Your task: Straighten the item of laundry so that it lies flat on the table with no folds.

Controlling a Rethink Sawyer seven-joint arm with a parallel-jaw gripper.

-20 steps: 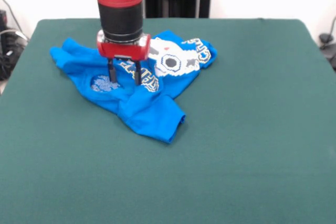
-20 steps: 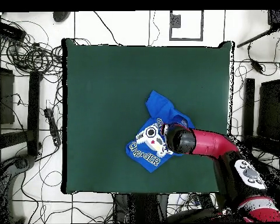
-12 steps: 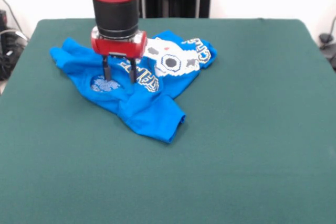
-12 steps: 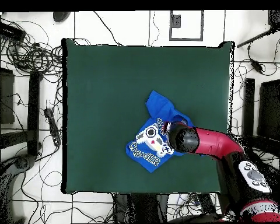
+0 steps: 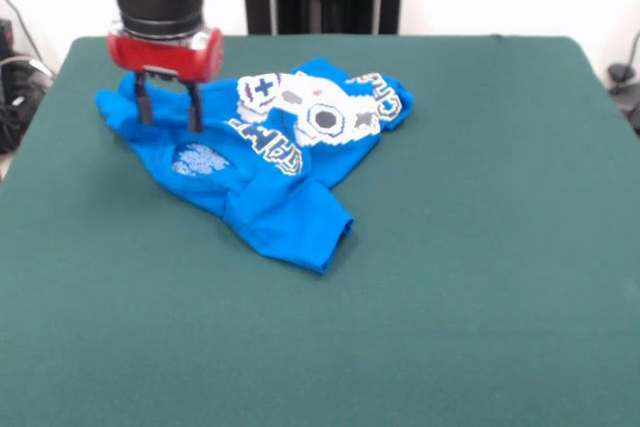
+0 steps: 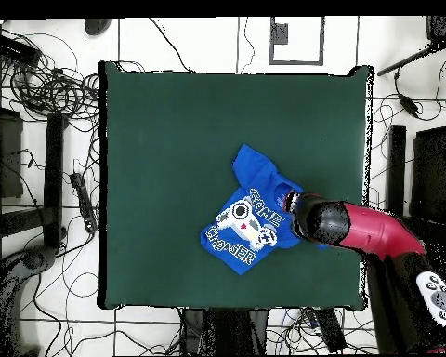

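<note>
— Blue shirt, where does it sit?

— The item of laundry (image 5: 270,152) lies crumpled in the upper left part of the front view, on the table (image 5: 450,277) of dark green cloth. Its white controller print (image 5: 305,107) faces up toward the upper right of the heap, white block letters (image 5: 268,144) run below the print, and a plain blue sleeve or flap sticks out toward the lower centre. In the overhead view the item of laundry (image 6: 248,223) is right of centre in the lower half of the table (image 6: 171,139).

— And the claw?

— The gripper (image 5: 167,114) hangs at the upper left of the front view, over the left edge of the shirt. Its two dark fingers (image 5: 192,110) stand apart with a clear gap between them, holding nothing. I cannot tell whether the tips touch the cloth.

— What differs from half a second ago?

— Then the gripper stood further right, over the middle of the shirt beside the lettering; now it is further left and higher in the frame, at the shirt's left wing. In the overhead view the arm's head (image 6: 321,221) has shifted right, off the print, so the whole controller design and lettering now show. The shirt's outline and folds look the same as before.
</note>
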